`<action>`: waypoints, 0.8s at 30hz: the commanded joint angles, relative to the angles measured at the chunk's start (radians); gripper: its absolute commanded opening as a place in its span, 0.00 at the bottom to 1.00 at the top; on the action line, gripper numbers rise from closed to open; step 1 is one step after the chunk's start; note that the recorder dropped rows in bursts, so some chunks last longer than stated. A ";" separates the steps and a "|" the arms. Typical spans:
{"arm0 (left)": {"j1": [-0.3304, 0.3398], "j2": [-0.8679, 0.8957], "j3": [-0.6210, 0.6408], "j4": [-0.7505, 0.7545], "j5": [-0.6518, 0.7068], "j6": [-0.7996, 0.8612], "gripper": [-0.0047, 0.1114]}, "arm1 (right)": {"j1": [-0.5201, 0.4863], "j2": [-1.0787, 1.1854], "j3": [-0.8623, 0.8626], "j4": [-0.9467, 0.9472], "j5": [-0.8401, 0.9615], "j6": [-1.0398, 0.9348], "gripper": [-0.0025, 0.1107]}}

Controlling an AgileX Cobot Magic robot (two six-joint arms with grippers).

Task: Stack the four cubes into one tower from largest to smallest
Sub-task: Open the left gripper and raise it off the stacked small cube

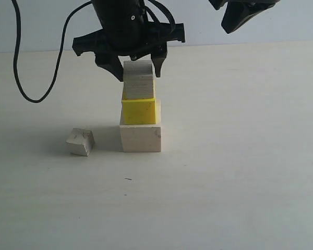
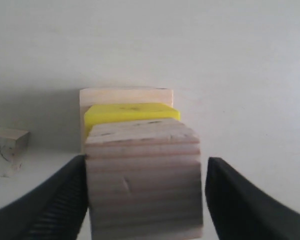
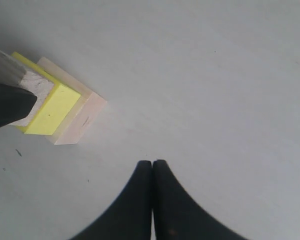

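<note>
Closest to me on the pale counter (image 1: 224, 208) sits the small cube (image 1: 81, 142), turned at a slant and a little apart to the left of the stack. Just behind it and to the right, the large cube (image 1: 141, 138) stands flat on the counter with the yellow cube (image 1: 139, 111) on top. The striped cube (image 1: 139, 81) rests on the yellow one, so three are stacked and the small one is not yet up there. The left gripper (image 1: 138, 75) hangs straight over the stack, its jaws spread and straddling the striped cube, one finger down each side. The exterior view shows a gap on the right side, so the jaws are open and clamp nothing. Farther back and high to the right, the right gripper (image 3: 152, 164) hovers well clear of the cubes with its jaws pressed together, holding nothing. A black cable (image 1: 20, 73) loops down at the far left.
</note>
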 commanded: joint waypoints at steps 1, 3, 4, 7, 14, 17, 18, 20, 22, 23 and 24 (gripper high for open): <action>-0.001 -0.005 -0.012 -0.009 -0.001 -0.003 0.60 | -0.006 -0.006 0.007 0.006 -0.008 -0.011 0.02; -0.001 -0.005 -0.012 -0.009 -0.001 -0.003 0.60 | -0.006 -0.006 0.007 0.006 -0.008 -0.011 0.02; -0.001 -0.005 -0.012 -0.009 -0.001 -0.003 0.60 | -0.006 -0.006 0.007 0.006 -0.008 -0.011 0.02; -0.001 -0.005 -0.012 -0.004 -0.001 0.000 0.60 | -0.006 -0.006 0.007 0.006 -0.008 -0.011 0.02; -0.001 -0.009 -0.012 -0.002 -0.001 0.005 0.60 | -0.006 -0.006 0.007 0.006 -0.008 -0.011 0.02; -0.001 -0.016 -0.012 0.007 -0.001 0.005 0.60 | -0.006 -0.006 0.007 0.006 -0.008 -0.011 0.02; -0.001 -0.019 -0.012 0.009 -0.001 0.005 0.60 | -0.006 -0.006 0.007 0.006 -0.008 -0.011 0.02; -0.001 -0.027 -0.012 0.011 -0.001 0.007 0.60 | -0.006 -0.006 0.007 0.008 -0.008 -0.011 0.02; -0.001 -0.033 -0.012 0.011 -0.001 0.007 0.60 | -0.006 -0.006 0.007 0.009 -0.008 -0.011 0.02; -0.001 -0.033 -0.012 0.013 -0.001 0.008 0.60 | -0.006 -0.006 0.007 0.009 -0.006 -0.011 0.02; -0.001 -0.036 -0.012 0.013 -0.001 0.012 0.60 | -0.006 -0.006 0.007 0.009 -0.006 -0.011 0.02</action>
